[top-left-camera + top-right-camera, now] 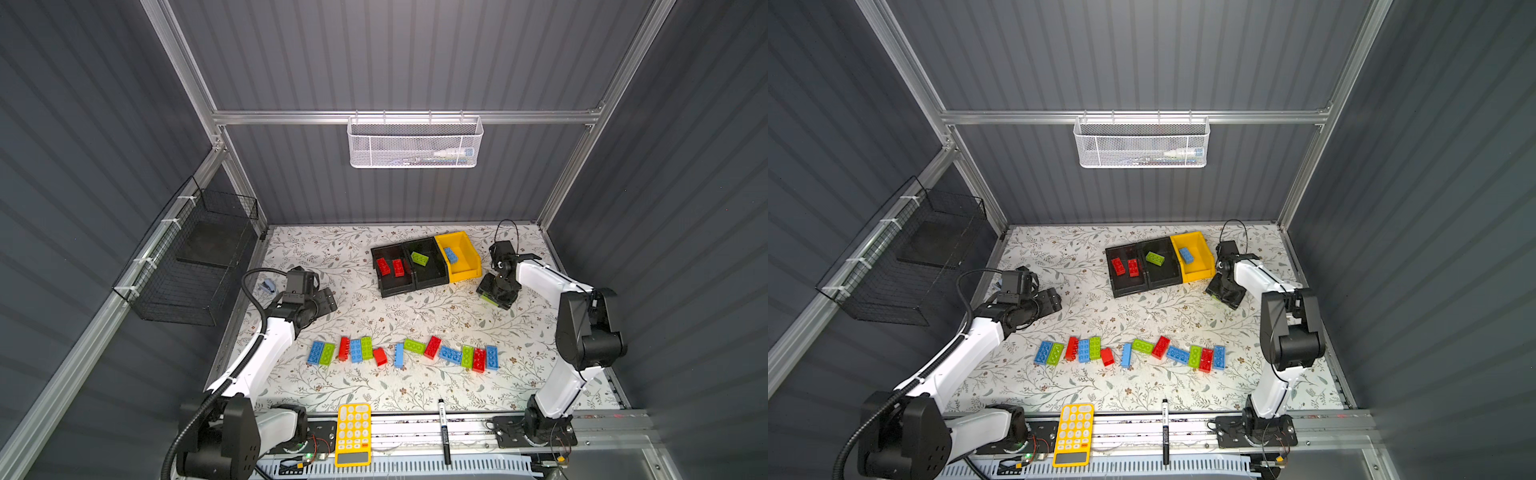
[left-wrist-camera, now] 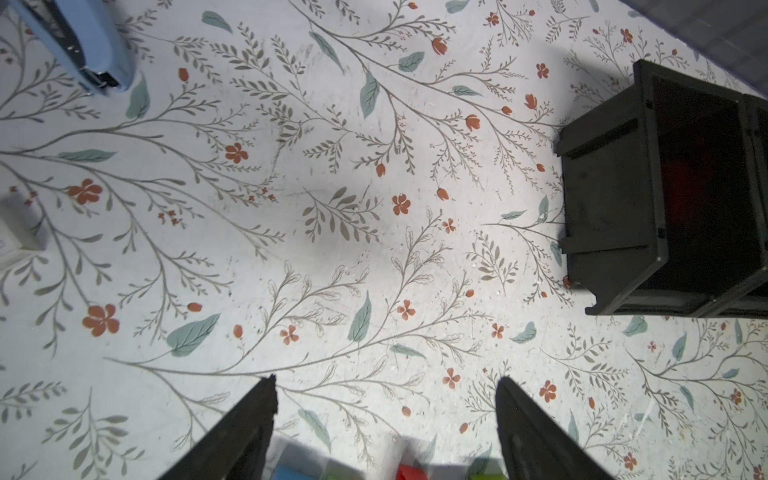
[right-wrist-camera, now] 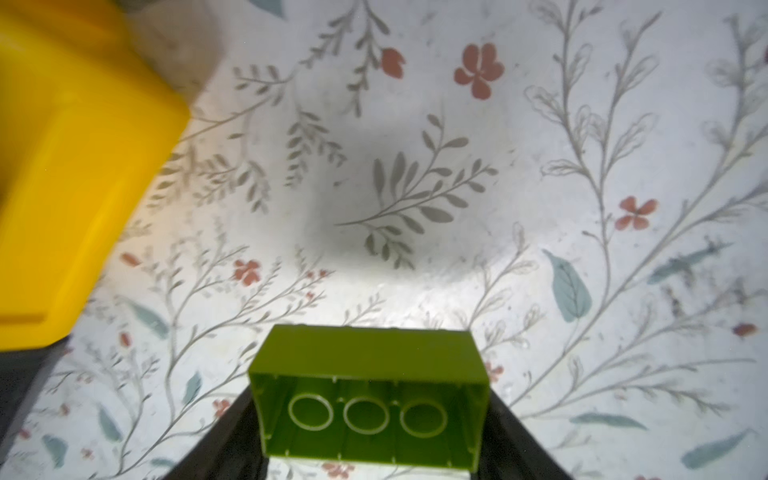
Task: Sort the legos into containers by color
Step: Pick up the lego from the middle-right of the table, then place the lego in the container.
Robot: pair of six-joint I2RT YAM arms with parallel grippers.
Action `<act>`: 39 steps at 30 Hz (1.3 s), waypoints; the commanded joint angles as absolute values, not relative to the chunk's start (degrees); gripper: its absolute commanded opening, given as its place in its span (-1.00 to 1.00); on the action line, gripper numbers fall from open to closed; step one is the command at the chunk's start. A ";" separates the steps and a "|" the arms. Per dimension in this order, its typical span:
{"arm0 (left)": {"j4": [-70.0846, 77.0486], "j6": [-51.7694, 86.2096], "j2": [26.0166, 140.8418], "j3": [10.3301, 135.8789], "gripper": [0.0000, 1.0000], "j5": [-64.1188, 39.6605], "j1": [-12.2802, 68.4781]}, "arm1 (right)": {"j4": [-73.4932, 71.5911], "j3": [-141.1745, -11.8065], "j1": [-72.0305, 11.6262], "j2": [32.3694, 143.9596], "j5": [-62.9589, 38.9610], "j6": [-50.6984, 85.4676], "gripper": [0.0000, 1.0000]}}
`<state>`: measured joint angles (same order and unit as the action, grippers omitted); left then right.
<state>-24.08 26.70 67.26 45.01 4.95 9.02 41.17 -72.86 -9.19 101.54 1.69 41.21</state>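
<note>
Currently, the right gripper (image 3: 371, 419) pinches a green lego brick (image 3: 365, 357) by its short ends, hollow underside exposed, just beside the yellow bin (image 3: 62, 166). The left gripper (image 2: 386, 415) stands spread, empty.

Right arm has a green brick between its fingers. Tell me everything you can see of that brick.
The green brick is a glossy lime plastic two-by-four. Its hollow underside, three round tubes in a row, faces the wrist camera, with the studs hidden on the far side. It spans the right gripper, whose black fingers sit against its short ends. It is near the yellow bin, low over the floral mat. It does not touch the mat.
</note>
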 commanded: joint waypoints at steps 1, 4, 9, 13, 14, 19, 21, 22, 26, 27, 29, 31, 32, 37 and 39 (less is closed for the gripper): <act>-27.73 29.35 64.09 42.88 0.67 6.59 7.97 | 43.68 -78.61 -13.75 99.95 3.38 42.10 0.14; -29.58 30.37 61.97 42.04 0.68 6.57 7.15 | 44.53 -85.67 -17.49 102.06 3.33 42.48 0.15; -32.09 32.77 59.05 40.90 0.71 6.10 5.89 | 43.57 -97.34 -22.23 109.03 0.24 43.85 0.17; -34.58 34.55 57.53 40.22 0.73 5.04 5.28 | 43.47 -106.17 -23.56 116.51 -3.52 45.61 0.19; -35.00 35.08 57.14 39.85 0.73 4.35 5.27 | 43.22 -107.70 -23.67 118.09 -4.29 46.36 0.20; -37.27 38.53 54.89 37.55 0.74 2.34 5.19 | 42.37 -114.08 -23.88 125.23 -6.65 48.92 0.21; -37.85 39.42 53.77 36.54 0.74 1.90 5.19 | 42.60 -116.63 -23.91 127.94 -7.56 49.34 0.22; -38.38 39.55 53.32 36.23 0.73 1.68 5.19 | 42.67 -117.78 -23.86 129.09 -8.00 49.65 0.23; -40.34 40.14 53.00 35.60 0.76 0.86 5.19 | 42.57 -121.09 -23.84 132.95 -8.28 50.06 0.27; -40.79 40.39 53.06 35.45 0.78 0.96 5.19 | 42.71 -121.80 -23.82 133.63 -8.18 50.16 0.30; -41.40 40.66 53.30 35.24 0.82 0.77 5.19 | 42.91 -123.04 -23.73 134.91 -8.38 50.38 0.41; -41.57 40.87 53.44 35.11 0.84 0.37 5.25 | 43.39 -124.00 -23.59 135.60 -8.86 50.52 0.54; -41.74 41.13 53.44 35.07 0.85 0.24 5.19 | 43.49 -124.19 -23.64 135.70 -9.20 50.49 0.58; -42.30 42.96 52.76 34.31 0.87 -0.35 5.19 | 43.88 -124.05 -23.47 134.37 -9.23 50.02 0.65; -42.34 44.15 52.56 33.80 0.90 -0.79 5.21 | 43.89 -123.63 -23.14 133.25 -9.23 49.90 0.65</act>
<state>-40.05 41.76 53.47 34.83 0.58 5.52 42.04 -122.93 -23.59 135.37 -8.93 50.13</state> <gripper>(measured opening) 0.946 0.825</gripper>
